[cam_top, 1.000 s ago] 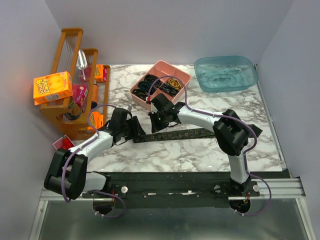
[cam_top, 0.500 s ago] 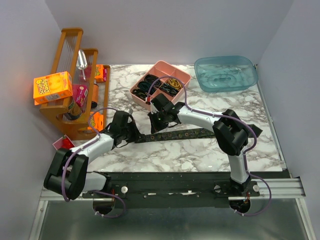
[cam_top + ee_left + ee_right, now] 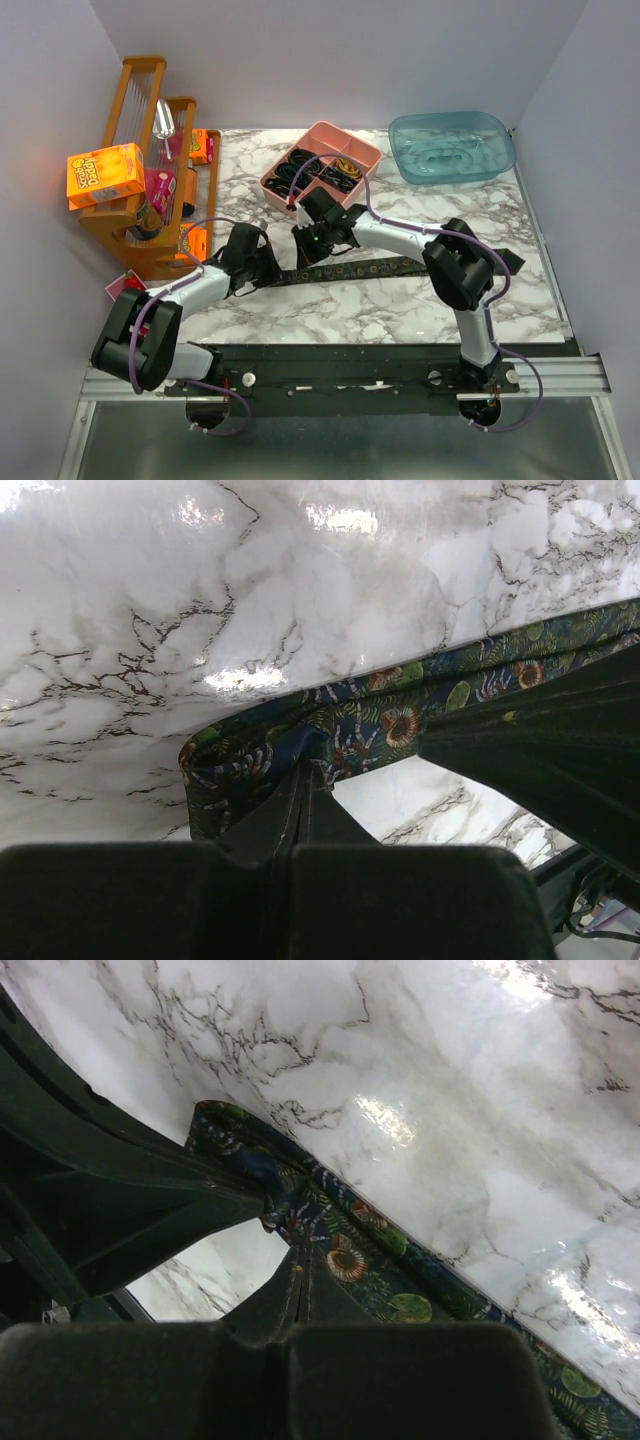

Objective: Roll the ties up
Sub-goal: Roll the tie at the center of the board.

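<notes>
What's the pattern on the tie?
The tie is dark blue-green with green leaves and orange-cream flowers. The left wrist view shows it best.

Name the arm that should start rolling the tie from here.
Left. The left hand is shut on the tie at its end, where the fabric curls over. The right hand is shut just above the same tie a little farther along, better suited to steadying the strip.

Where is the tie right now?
Top view: the tie lies mid-table near the pink tray, left gripper pinching its left end and right gripper shut just above it.
</notes>
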Robot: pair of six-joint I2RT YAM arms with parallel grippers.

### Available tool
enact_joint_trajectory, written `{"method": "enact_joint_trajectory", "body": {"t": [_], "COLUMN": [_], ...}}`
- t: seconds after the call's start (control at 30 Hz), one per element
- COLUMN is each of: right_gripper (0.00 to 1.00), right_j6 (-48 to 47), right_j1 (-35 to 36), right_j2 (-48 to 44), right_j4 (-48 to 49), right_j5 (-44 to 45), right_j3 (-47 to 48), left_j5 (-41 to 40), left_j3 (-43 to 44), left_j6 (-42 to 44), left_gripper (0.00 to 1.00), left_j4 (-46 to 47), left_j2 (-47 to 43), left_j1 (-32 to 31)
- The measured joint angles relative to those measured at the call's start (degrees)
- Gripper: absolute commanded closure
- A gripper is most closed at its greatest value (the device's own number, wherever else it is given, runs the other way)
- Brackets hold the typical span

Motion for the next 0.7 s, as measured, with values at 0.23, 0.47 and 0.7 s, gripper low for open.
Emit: {"method": "enact_joint_trajectory", "body": {"t": [0.23, 0.47, 0.7], "right_gripper": [0.99, 0.99, 0.99], "right_j6": [-0.22, -0.24, -0.26], "right_j1": [1.05, 1.70, 2.40], "right_j2": [0.98, 2.08, 4.98], "right_j4": [0.24, 0.28, 0.63], "right_j5": [-1.11, -2.01, -2.45], "right_j3": [1.99, 4.44, 5.53], "left_j5": [-0.15, -0.83, -1.57], "left_j3": [0.24, 2.91, 3.23], "left_j6": [0.26, 1.31, 2.01], "left_gripper": [0.97, 0.96, 0.96], "left_j4": [-1.31, -4.42, -6.45], "left_j2": [-1.49, -4.13, -4.20], "left_j1": [-0.04, -0.31, -0.31]}}
